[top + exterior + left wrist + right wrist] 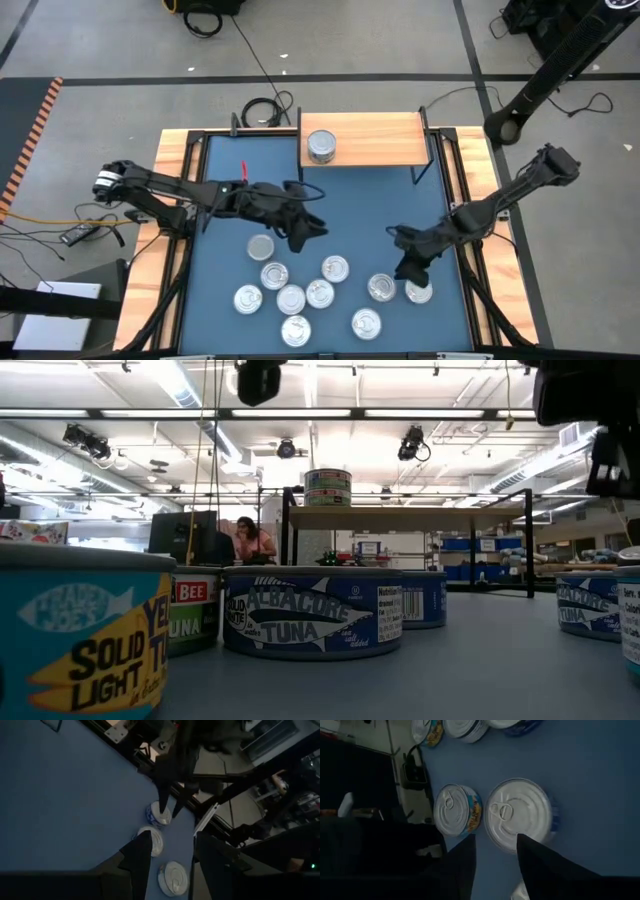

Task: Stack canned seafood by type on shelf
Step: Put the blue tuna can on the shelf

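The blue worktop (234, 234) carries a small light-wood shelf (375, 140) at its far edge. Two tins stand on the shelf as one stack (321, 146), near its left end; the low view shows the same stack (328, 487) on the board.

The other tins lie loose on the near half of the worktop. A cluster sits left of centre: one tin (260, 247) apart toward the left arm, then several close together (291, 298). Two more lie to the right, one (381, 288) just beside the tin (419, 291) under the right arm. In the low view the nearest labels read albacore tuna (312, 612) and solid light tuna (85, 635).

The right pincer (410, 270) hangs low over the right-hand pair. In its wrist view its fingers (462, 865) stand apart, just clear of a silver-lidded tin (520, 815), with a yellow-and-teal tin (457, 810) beside that; nothing is gripped between them.

The left pincer (300, 232) hovers over the middle of the worktop, above the cluster. Its fingers (137, 855) are partly open and empty, with tins (159, 815) visible on the worktop beyond them.
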Motion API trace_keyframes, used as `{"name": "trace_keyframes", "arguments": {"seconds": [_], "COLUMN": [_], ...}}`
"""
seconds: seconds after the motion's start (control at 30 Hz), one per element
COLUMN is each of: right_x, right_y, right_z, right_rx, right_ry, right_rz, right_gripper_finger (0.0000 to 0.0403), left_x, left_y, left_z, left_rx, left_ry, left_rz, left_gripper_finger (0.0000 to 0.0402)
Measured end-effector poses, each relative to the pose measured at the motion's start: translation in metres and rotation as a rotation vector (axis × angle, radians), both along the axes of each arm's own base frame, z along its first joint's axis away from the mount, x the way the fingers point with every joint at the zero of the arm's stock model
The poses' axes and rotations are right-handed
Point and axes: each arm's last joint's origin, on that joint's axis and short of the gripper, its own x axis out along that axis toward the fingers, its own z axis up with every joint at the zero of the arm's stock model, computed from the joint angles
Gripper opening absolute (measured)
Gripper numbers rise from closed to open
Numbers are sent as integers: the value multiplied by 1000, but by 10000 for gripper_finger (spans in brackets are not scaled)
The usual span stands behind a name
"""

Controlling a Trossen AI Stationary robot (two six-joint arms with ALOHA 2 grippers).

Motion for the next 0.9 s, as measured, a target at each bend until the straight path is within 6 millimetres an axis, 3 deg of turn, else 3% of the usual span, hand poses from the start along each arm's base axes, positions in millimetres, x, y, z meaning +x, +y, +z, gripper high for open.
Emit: {"name": "trace_keyframes", "arguments": {"seconds": [0.5,0.67,0.9], "right_x": [31,33,40], "right_y": [16,10,-16], "right_z": [-47,-52,-53], "right_rx": [-98,-122,-180], "right_ry": [38,62,104], "right_rz": [64,53,-48], "right_gripper_finger": [143,143,142], "left_x": [6,6,6], "left_y": [-1,-1,-1], "left_z": [-6,-6,-6], "left_rx": [-11,-28,-31], "left_ry": [10,13,12], "left_rz": [-1,6,8], "left_gripper_finger": [163,163,163]}}
